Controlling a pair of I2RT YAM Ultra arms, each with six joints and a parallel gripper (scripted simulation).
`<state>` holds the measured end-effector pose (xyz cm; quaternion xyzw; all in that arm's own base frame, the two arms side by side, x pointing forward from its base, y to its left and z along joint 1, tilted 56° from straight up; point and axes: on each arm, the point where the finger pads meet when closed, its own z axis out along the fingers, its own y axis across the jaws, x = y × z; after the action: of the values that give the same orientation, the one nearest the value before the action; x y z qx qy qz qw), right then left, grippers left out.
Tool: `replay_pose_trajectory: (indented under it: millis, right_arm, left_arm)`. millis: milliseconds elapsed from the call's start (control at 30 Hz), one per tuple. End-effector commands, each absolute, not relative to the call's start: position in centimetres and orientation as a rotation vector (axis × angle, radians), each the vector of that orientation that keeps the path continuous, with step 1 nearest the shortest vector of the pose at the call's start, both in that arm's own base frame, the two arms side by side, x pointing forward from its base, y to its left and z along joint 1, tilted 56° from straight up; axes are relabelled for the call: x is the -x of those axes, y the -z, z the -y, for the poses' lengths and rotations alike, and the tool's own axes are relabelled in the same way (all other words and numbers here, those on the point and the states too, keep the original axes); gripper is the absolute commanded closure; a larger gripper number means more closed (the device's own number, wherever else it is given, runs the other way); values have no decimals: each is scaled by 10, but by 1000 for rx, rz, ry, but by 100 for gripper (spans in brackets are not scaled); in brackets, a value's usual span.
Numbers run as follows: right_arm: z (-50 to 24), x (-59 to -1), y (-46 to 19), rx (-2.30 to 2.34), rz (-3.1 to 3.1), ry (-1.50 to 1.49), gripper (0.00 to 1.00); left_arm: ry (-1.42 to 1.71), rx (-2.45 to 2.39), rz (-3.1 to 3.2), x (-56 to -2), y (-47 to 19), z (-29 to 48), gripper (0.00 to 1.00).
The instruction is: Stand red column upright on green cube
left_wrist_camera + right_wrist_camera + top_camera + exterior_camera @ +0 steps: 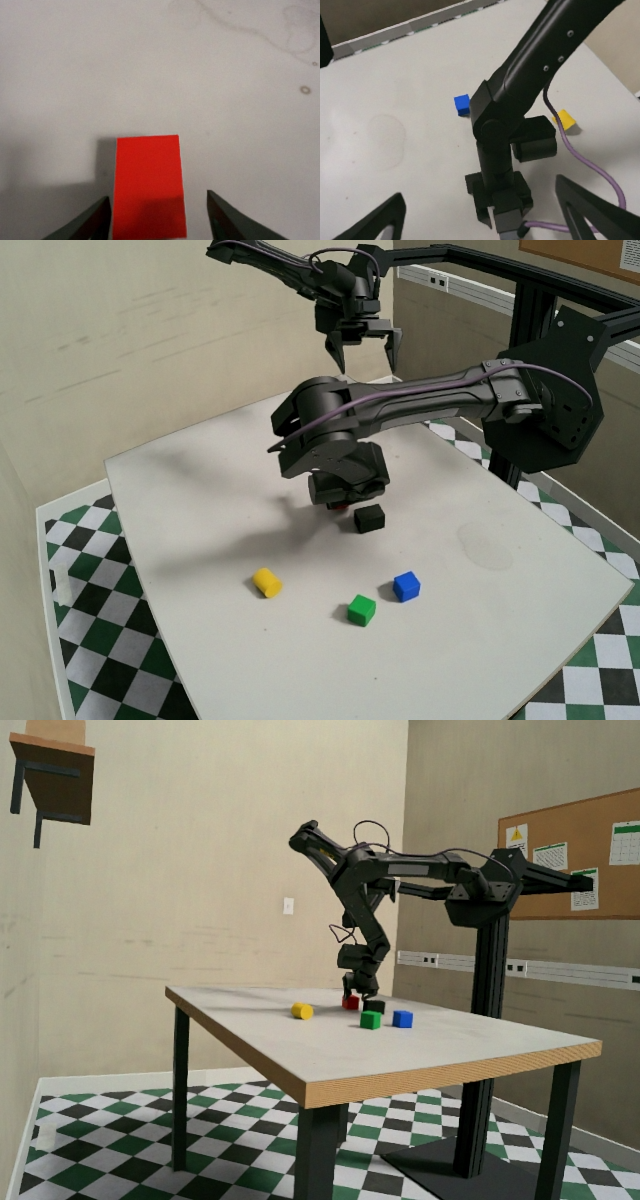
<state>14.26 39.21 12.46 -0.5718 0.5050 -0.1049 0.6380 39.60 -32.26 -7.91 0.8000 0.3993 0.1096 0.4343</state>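
The red column lies flat on the white table, a long rectangle seen from above in the left wrist view. It shows at the table's back in the exterior view and is nearly hidden under the wrist in the top view. My left gripper is low over it, open, with one finger on each side and a gap on the right side. The green cube sits apart near the front, also in the exterior view. My right gripper hangs high above the table's back, open and empty.
A black cube sits close beside the left gripper. A blue cube stands right of the green cube. A yellow cylinder lies on its side to the left. The left arm's forearm spans the table's back right.
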Motion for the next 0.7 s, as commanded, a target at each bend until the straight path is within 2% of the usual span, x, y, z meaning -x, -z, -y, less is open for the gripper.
replay_pose_trajectory:
  millis: [0, 633, 667]
  right_arm:
    - [-398, -134, -133, 1302, -1137, 212, 0]
    - [-398, -134, -133, 1302, -1137, 212, 0]
    - [-398, -134, -133, 1302, -1137, 212, 0]
  left_arm:
    - [-237, -2012, -985, -390, 90, 335, 36]
    - [-238, -2012, -983, -397, 98, 344, 36]
    - [-238, -2012, -983, -397, 98, 344, 43]
